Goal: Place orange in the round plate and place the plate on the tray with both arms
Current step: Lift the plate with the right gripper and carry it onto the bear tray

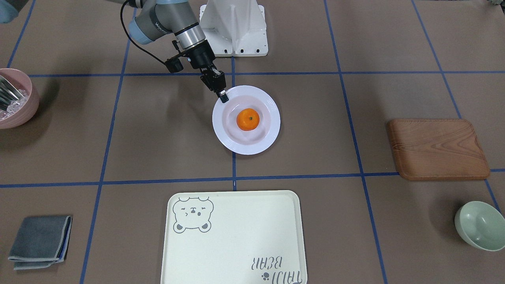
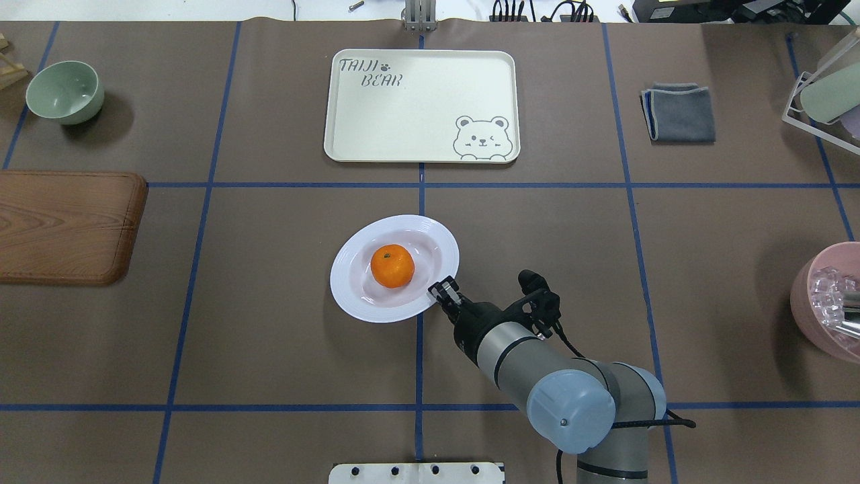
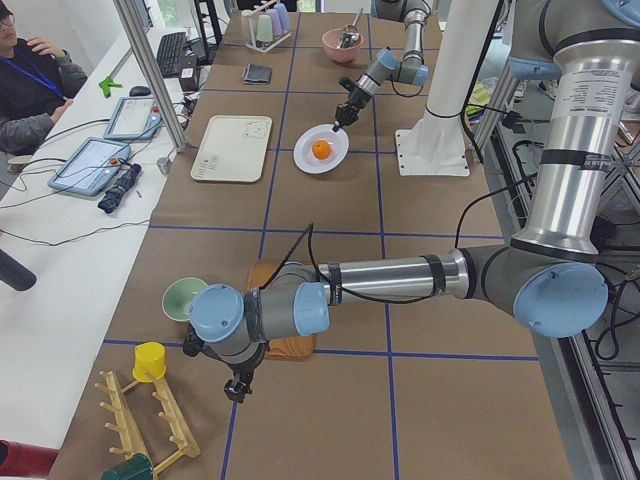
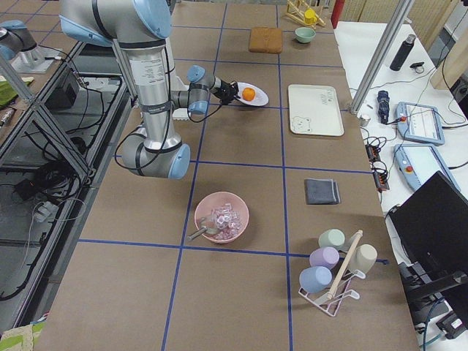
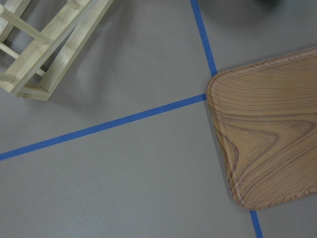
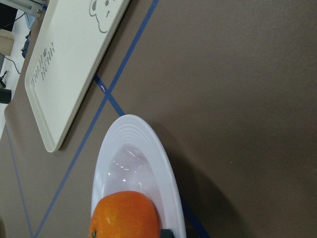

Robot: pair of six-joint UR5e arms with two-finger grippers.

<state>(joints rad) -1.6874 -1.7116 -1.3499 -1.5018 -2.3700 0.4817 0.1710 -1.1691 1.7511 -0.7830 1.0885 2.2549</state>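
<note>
The orange (image 1: 248, 119) (image 2: 392, 265) lies in the sunken centre of the white round plate (image 1: 246, 148) (image 2: 349, 282) at mid-table. My right gripper (image 1: 223, 96) (image 2: 440, 290) is shut on the plate's rim on the robot's side, and that side looks slightly raised. In the right wrist view the orange (image 6: 124, 215) and plate (image 6: 129, 144) fill the bottom. The tray (image 1: 236, 236) (image 2: 416, 107) (image 6: 69, 64) lies beyond the plate with nothing on it. My left gripper (image 3: 235, 392) hangs near the wooden board at the table's left end; I cannot tell whether it is open or shut.
A wooden board (image 2: 67, 225) (image 5: 267, 139) and a green bowl (image 2: 65, 91) sit on the robot's left. A pink bowl (image 2: 826, 302) with ice and a folded grey cloth (image 2: 678, 113) sit on its right. A bamboo rack (image 5: 44, 44) is near the left wrist.
</note>
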